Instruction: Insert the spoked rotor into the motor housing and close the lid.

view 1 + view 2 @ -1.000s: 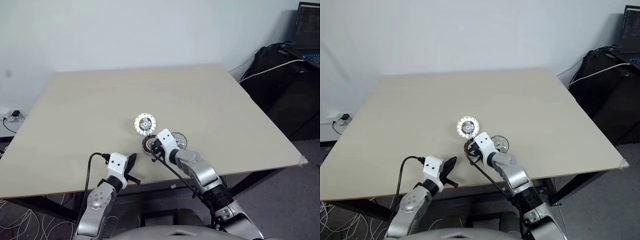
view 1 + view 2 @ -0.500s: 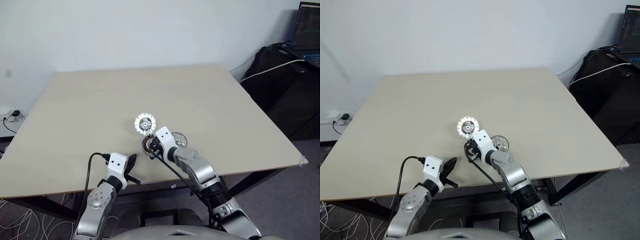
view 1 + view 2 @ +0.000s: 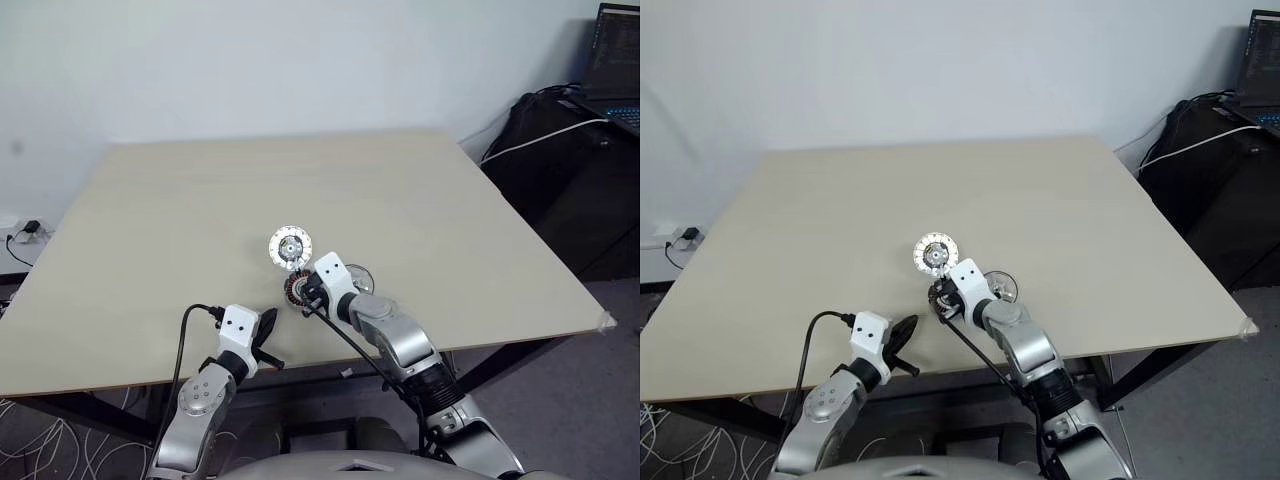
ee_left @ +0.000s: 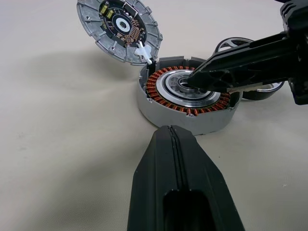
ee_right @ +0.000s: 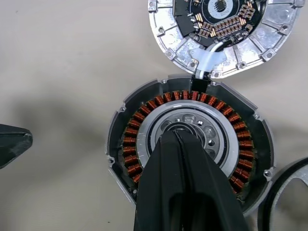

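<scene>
At the near middle of the bench (image 3: 200, 200) the motor housing (image 4: 178, 98) sits open, copper windings up. The right claw (image 5: 178, 137) is fully shut on nothing, its tips set in the central hole, probably to pin or centre the housing. The lid (image 4: 120, 29), its circuit-board face up, lies at 12 o'clock, apparently tied on by a short white lead, so it stays close. The spoked rotor (image 5: 288, 187) waits on the bench at 3 o'clock, not yet inserted. The left claw (image 4: 172, 130), also shut and empty, hovers at 7 o'clock, pointing at the housing.
</scene>
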Robot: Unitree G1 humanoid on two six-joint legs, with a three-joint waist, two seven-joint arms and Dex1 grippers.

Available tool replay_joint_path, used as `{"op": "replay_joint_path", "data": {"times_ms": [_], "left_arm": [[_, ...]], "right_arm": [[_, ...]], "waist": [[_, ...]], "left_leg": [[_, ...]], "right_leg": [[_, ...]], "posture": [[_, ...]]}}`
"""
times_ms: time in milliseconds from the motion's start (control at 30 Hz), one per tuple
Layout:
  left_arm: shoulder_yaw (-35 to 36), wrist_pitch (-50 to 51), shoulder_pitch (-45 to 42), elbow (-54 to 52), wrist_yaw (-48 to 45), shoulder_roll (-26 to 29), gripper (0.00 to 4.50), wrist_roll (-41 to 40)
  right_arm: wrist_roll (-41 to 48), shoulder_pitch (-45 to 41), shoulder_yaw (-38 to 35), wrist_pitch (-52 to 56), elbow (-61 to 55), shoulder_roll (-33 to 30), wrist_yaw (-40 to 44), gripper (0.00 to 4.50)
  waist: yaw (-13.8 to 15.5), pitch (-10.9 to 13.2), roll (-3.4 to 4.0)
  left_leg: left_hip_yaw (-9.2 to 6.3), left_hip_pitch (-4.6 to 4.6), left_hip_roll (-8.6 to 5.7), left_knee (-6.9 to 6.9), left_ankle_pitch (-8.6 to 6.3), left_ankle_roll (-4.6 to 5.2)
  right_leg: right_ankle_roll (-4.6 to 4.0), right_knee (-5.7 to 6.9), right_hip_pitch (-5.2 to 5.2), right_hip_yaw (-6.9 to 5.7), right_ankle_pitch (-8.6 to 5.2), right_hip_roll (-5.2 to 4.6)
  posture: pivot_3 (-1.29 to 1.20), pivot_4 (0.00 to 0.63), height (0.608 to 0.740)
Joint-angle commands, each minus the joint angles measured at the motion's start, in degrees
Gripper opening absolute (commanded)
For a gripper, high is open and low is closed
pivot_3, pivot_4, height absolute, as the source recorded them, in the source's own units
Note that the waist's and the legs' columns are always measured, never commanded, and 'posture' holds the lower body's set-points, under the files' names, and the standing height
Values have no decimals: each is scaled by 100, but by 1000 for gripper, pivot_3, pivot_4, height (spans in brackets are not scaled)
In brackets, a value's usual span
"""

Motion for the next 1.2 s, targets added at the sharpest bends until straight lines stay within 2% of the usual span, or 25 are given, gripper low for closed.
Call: {"op": "replay_joint_path", "data": {"times_ms": [33, 333, 667, 1200], "left_arm": [[-19, -42, -85, -133, -17, 2, 0, -5], [-17, -47, -87, -138, -14, -3, 0, -14], [-5, -48, -95, -141, -10, 3, 0, -18], [8, -23, -45, -192, 17, -15, 0, -50]], "right_arm": [[-38, -160, -171, -159, 36, 1, -100, 19], [-23, -177, -251, -278, 21, 12, -151, 19], [232, -17, -312, -358, -501, 141, -42, 19], [7, -322, -282, -554, 348, 172, -180, 19]], "waist": [[0, 0, 1], [-1, 1, 3], [-3, 2, 5], [-14, 3, 6]], "left_leg": [[0, 0, 0, 0, 0, 0], [0, 0, 0, -2, 0, 0], [0, 0, 0, -2, 0, 0], [0, 0, 0, -2, 1, -1]], "right_leg": [[0, 0, 0, 0, 0, 0], [-1, 0, -1, 0, 0, 0], [0, 0, -1, 1, 0, 1], [-1, 0, -1, 0, 0, 1]], "posture": [[0, 0, 740], [0, 0, 740], [0, 0, 740], [0, 0, 740]]}}
